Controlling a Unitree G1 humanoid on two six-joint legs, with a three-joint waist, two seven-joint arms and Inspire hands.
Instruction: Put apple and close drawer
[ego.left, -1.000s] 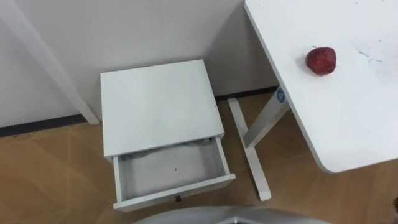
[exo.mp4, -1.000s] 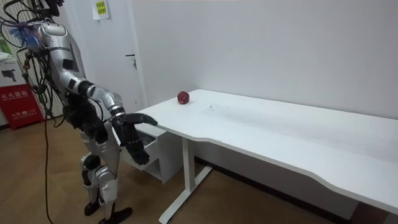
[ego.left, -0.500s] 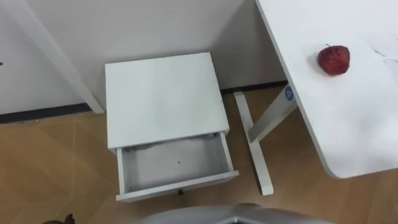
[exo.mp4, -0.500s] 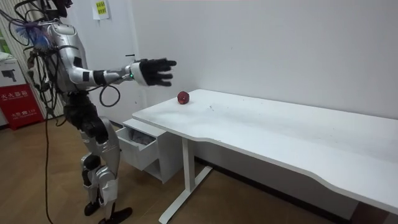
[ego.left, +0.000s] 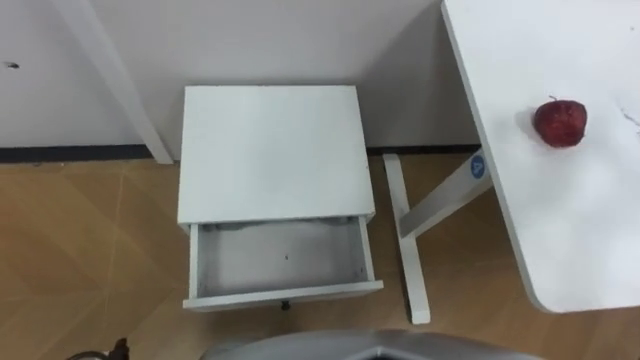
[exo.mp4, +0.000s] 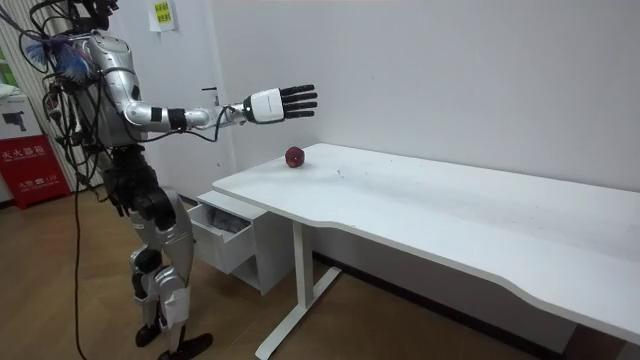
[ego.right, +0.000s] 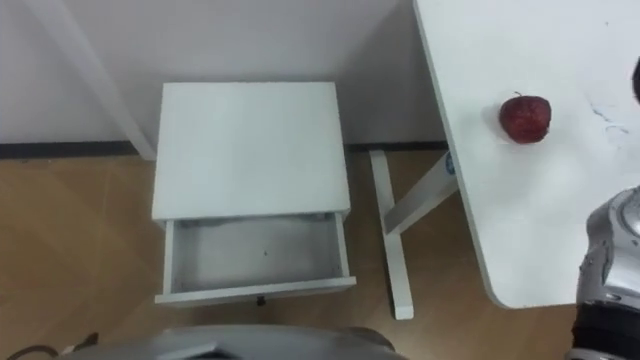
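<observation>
Standing before the cabinet (ego.left: 268, 150), robot with right arm held out level toward the table (exo.mp4: 420, 205); drawer (ego.left: 280, 262) pulled open, bare inside.

Item: apple (ego.left: 560, 122); red, stem up, round enough that no long axis matters; resting on the table near its wall-side end, well right of the drawer.

Item: right hand (exo.mp4: 283, 101); fingers straight and spread, holding nothing; raised at chest height, clear of the tabletop.

Relation: the apple lies below the hand and a little beyond it, apart from it, with air between; how far the hand sits in front of or behind the apple cannot be told; judged need: a descent onto the apple; this arm is on the table's side.
</observation>
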